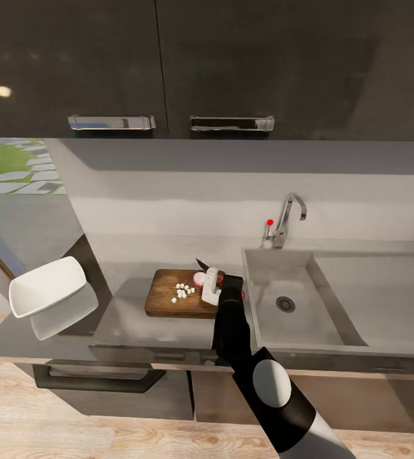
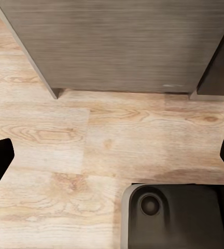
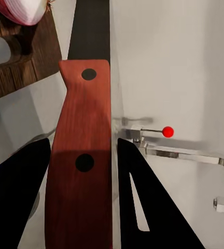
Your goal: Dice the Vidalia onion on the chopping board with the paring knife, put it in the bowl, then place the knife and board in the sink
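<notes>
The dark brown chopping board (image 1: 168, 294) lies on the countertop (image 1: 124, 319) just left of the sink (image 1: 267, 312). Small white diced onion bits (image 1: 182, 291) are scattered on it, beside a pinkish remaining onion piece (image 1: 199, 279) (image 3: 23, 10). My right gripper (image 1: 214, 288) (image 3: 83, 207) is over the board's right end, shut on the paring knife's reddish-brown handle (image 3: 83, 150); the dark blade (image 1: 201, 263) (image 3: 91, 31) points away past the onion piece. The board's slot handle (image 3: 11, 54) is seen in the right wrist view. The white square bowl (image 1: 46, 285) stands at the countertop's left end. My left gripper (image 2: 112, 158) hangs open above the floor.
The basin has a round drain (image 1: 285, 304) and a drainboard (image 1: 379, 299) to its right. A chrome tap (image 1: 288, 220) (image 3: 184, 155) with a red-tipped lever (image 1: 270, 222) (image 3: 167, 132) stands behind it. Dark wall cabinets (image 1: 168, 64) hang overhead. The robot's base (image 2: 174, 215) sits on wood flooring (image 2: 91, 140).
</notes>
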Tool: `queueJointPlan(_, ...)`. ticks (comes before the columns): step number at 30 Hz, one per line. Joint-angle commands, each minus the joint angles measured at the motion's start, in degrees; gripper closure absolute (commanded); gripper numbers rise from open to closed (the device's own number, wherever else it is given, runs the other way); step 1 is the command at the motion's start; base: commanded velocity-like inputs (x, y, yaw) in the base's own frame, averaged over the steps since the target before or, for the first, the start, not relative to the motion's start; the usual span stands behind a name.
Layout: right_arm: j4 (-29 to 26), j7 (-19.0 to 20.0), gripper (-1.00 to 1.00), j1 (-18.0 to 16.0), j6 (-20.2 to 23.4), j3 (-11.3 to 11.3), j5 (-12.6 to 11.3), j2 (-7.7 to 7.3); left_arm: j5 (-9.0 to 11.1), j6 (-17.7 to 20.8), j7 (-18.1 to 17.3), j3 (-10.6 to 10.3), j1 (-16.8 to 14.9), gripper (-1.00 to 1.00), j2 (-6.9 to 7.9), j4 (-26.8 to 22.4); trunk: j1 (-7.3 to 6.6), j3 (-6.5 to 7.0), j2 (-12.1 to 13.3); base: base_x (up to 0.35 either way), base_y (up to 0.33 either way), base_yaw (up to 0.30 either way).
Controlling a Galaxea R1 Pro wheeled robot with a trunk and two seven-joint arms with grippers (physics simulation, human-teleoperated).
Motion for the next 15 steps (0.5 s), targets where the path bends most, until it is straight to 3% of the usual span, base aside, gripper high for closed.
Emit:
queueJointPlan(1,0.00,0.58,1.00,-0.07,0.15,0.08,0.62,0.00,0.13,-0.06,0.59,-0.49,0.00,-1.00,0.08,-0.13,0.04,-0.10,-0.11,0.000,0.000,0.000)
queueJointPlan(6,0.75,1.17,1.00,-0.07,0.15,0.06,0.62,0.00,0.12,-0.06,0.60,-0.49,0.00,-1.00,0.08,-0.13,0.04,-0.10,-0.11,0.018,0.000,0.000)
queueJointPlan(9,1.10,3.56,1.00,-0.07,0.15,0.06,0.62,0.00,0.12,-0.06,0.63,-0.49,0.00,-1.00,0.08,-0.13,0.04,-0.10,-0.11,0.006,0.003,0.000)
queueJointPlan(15,1.25,4.64,1.00,-0.07,0.20,0.06,0.62,0.00,0.13,-0.06,0.64,-0.49,0.00,-1.00,0.08,-0.13,0.04,-0.10,-0.11,0.001,0.114,0.000)
